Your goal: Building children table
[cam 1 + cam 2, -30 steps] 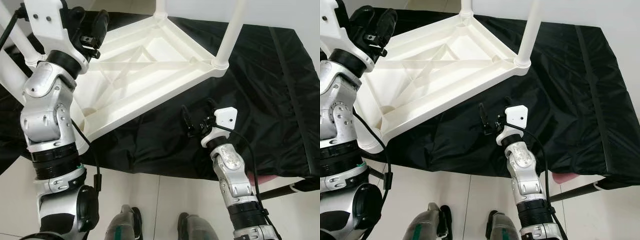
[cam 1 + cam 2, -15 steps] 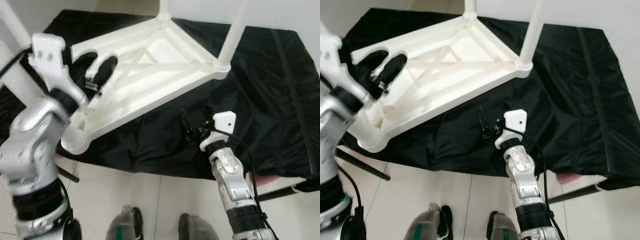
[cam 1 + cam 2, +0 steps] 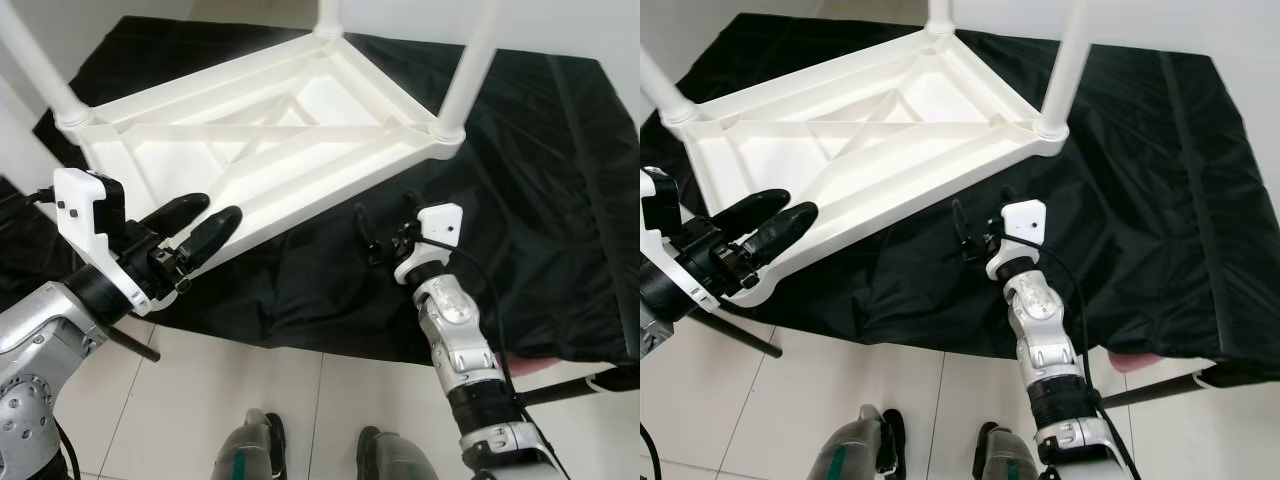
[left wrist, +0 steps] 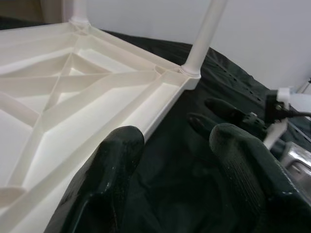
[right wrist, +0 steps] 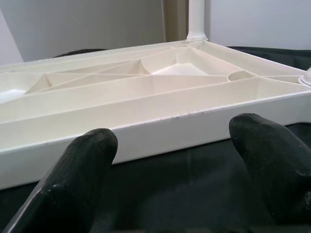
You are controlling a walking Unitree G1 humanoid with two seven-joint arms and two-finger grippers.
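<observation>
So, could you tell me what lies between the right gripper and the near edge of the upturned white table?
Only black cloth. In the right wrist view, the open right gripper faces the white table across a bare strip of that cloth; nothing else lies there.

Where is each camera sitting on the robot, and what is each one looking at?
Left eye view: on the head, looking down at the upside-down white table on the black cloth; both silver arms show.
Right eye view: beside it, same scene, with the left gripper and right gripper.
Left wrist view: on the left wrist, looking along its open black fingers at the table's edge.
Right wrist view: on the right wrist, looking between its open fingers at the table's rim.
Shared: every view shows the white table.
</observation>
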